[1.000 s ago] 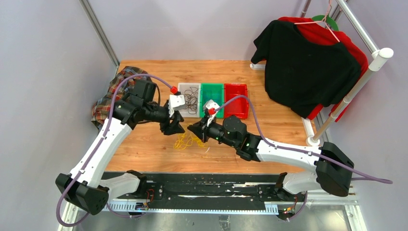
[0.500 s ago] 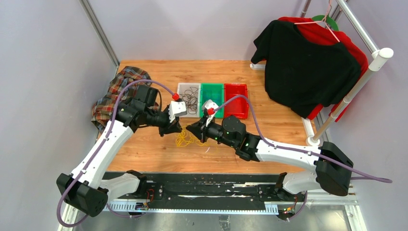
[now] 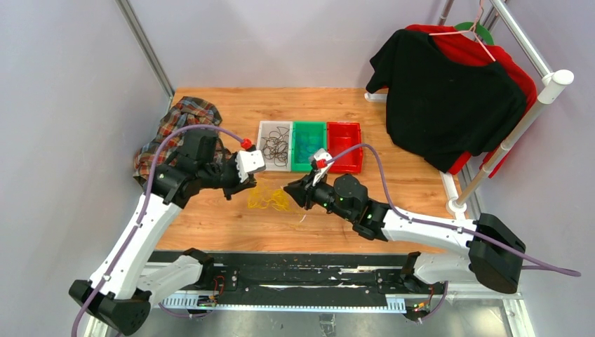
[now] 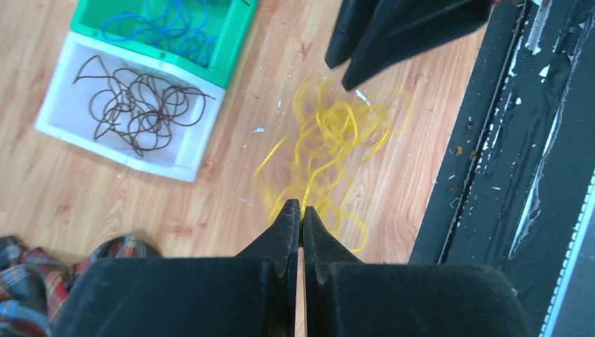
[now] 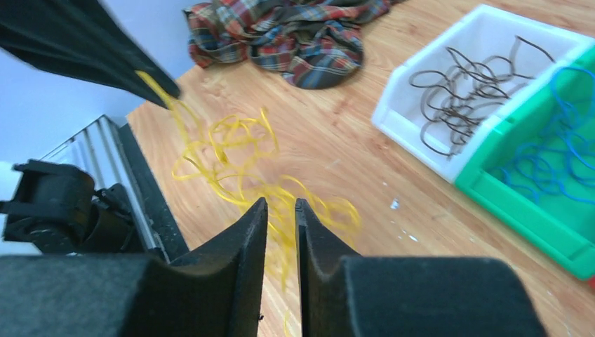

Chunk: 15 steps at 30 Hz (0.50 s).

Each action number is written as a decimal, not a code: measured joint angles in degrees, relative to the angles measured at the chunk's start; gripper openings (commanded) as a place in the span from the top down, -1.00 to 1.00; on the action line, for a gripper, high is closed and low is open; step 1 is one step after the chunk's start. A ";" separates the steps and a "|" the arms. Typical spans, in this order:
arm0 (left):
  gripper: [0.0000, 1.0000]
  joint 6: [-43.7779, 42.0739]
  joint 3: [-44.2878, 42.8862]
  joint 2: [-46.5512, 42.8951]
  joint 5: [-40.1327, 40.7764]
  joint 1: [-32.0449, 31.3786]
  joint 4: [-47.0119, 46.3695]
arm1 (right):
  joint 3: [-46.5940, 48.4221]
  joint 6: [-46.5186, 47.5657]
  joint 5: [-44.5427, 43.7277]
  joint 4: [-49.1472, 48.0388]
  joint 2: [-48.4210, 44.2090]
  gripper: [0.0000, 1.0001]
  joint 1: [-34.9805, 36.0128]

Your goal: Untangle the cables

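The wooden tabletop (image 3: 231, 105) carries a rack with a black shirt (image 3: 449, 98) at the far right and a crumpled plaid cloth (image 3: 165, 133) at the left. A white bin (image 4: 62, 112) of dark cables (image 4: 140, 105), a green bin (image 4: 154, 62) of blue cables (image 4: 168, 21) and a red bin (image 3: 344, 140) sit in a row.

In front of them, the left tool (image 4: 302, 207) is pressed together on one strand of the yellow cables (image 4: 330, 133), which hang in a loose clump above the wood between the two arms. The right tool (image 5: 281, 203) hangs over the clump with its fingers slightly spread; I cannot tell whether a strand runs between them.

The main risk is that a left-side pull meets no counter-hold, so the whole clump drags along, or its loops cinch into a knot. The thin strand could also slip from the pinch.
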<state>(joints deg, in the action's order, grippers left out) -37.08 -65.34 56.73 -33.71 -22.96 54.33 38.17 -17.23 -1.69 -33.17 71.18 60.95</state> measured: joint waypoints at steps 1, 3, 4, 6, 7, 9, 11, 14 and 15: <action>0.99 0.02 0.00 -0.74 0.52 0.00 0.00 | -0.50 -0.24 -0.46 0.35 -0.48 0.47 -0.46; 0.99 0.26 0.00 -2.01 1.03 0.00 0.02 | -0.83 -0.63 -1.40 1.07 -0.92 0.44 -1.14; 0.99 0.52 0.00 -2.54 1.11 0.00 0.02 | -0.83 -0.74 -1.75 1.40 -0.98 0.44 -1.40; 0.99 1.16 -0.04 -2.95 1.14 0.00 0.02 | -0.83 -0.79 -2.60 2.16 -1.03 0.40 -1.55; 0.99 1.64 -0.20 -2.97 1.11 0.00 0.11 | -0.79 -0.76 -3.04 2.80 -1.03 0.31 -1.55; 0.99 2.45 -0.68 -2.89 1.03 0.00 0.17 | -0.72 -0.70 -3.72 3.96 -1.03 0.11 -1.55; 0.99 3.32 -1.22 -2.89 0.66 0.00 0.20 | -0.72 -0.20 -3.93 4.44 -1.18 -0.11 -1.55; 0.99 4.33 -1.86 -2.95 0.07 0.00 0.20 | -0.24 1.36 -3.80 4.28 -1.55 -0.30 -1.31; 0.99 4.59 -1.90 -2.95 -0.15 0.00 0.17 | 0.35 2.14 -3.76 4.31 -1.62 -0.31 -1.05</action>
<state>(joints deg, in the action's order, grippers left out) -32.49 -67.24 53.78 -33.87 -22.96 54.50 38.52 -15.09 -5.45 -28.86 69.56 59.90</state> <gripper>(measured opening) 0.018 0.616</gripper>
